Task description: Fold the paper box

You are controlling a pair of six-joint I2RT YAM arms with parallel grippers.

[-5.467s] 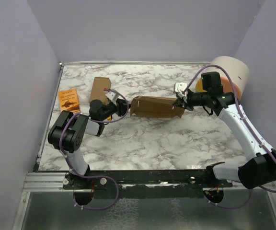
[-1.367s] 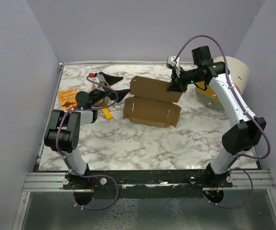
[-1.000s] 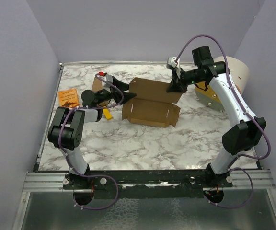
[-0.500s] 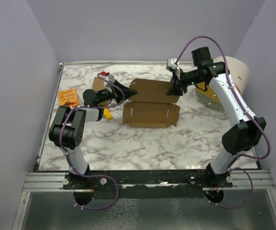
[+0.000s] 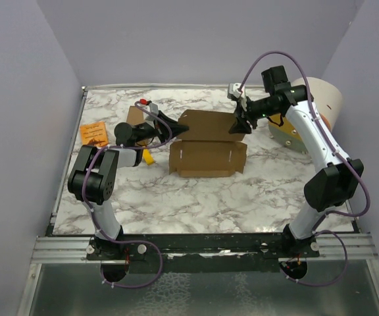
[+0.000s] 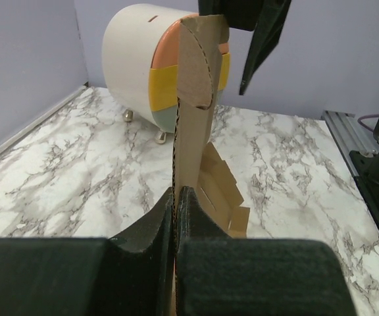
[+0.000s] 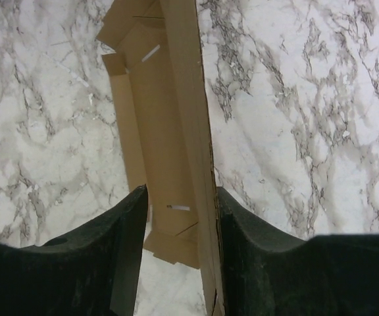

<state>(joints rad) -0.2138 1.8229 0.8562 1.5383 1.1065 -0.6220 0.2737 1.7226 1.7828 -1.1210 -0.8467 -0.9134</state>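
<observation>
The paper box (image 5: 206, 157) is held up above the middle of the table as a shallow brown tray, with its long back flap (image 5: 209, 125) standing up. My left gripper (image 5: 180, 128) is shut on the flap's left end. In the left wrist view the flap (image 6: 193, 79) runs edge-on away from the pinched jaws of that gripper (image 6: 177, 195). My right gripper (image 5: 238, 124) is open around the flap's right end. In the right wrist view the flap (image 7: 188, 99) rests against the right finger (image 7: 242, 224), and the other finger of that gripper (image 7: 179, 201) stands apart from it over the tray (image 7: 151, 125).
A small orange booklet (image 5: 95, 135) lies at the left edge. A narrower brown box (image 5: 134, 115) and a yellow piece (image 5: 147, 157) sit beside my left arm. A white drum with an orange and yellow face (image 5: 316, 100) (image 6: 143, 72) stands at the far right.
My left gripper has closed on the flap's left end. My right gripper has opened at the right end. The flap stands more upright and the box sits squarer.
</observation>
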